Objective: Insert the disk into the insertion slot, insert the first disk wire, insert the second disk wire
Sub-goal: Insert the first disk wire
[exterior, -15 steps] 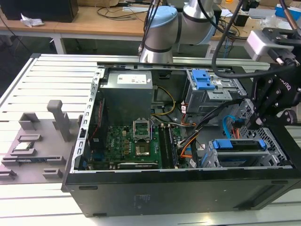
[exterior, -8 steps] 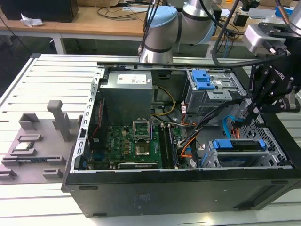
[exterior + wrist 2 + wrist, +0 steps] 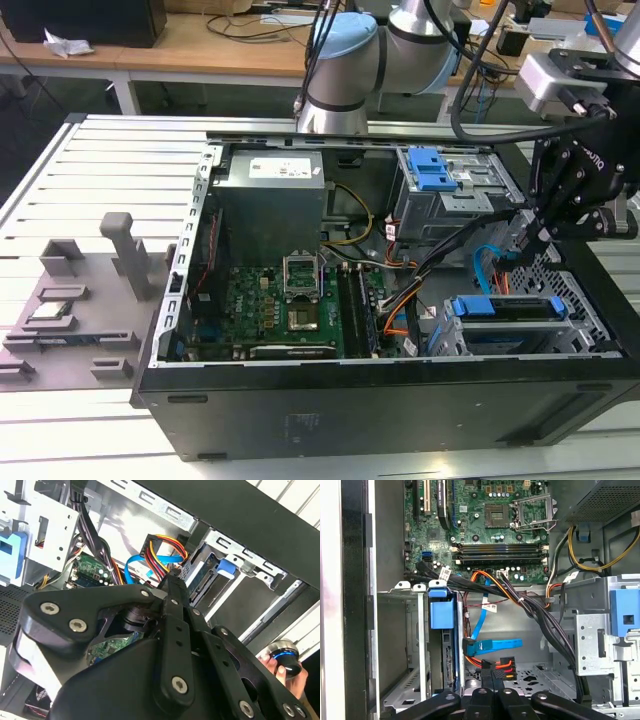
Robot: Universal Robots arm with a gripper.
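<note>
Case (image 3: 400, 400): lies open on the slotted table (image 3: 100, 150), with the arm's base (image 3: 340, 70) behind it.
Power supply (image 3: 270, 190): at the back of the case, behind the motherboard (image 3: 280, 300).
Tall bay (image 3: 445, 195): to the exterior view's right of the power supply, behind the insertion slot (image 3: 447, 340).
Disk (image 3: 515, 308): inside the insertion slot, in the case's near corner on the exterior view's right.
Wires (image 3: 400, 290): between the motherboard and the slot.
Gripper (image 3: 530, 240): over the case, between the tall bay and the slot.
Fixture tray (image 3: 70, 310): on the table, just beside the case on the exterior view's left.

Cable bundle (image 3: 530, 605) across gap beside disk (image 3: 441, 616)
</note>
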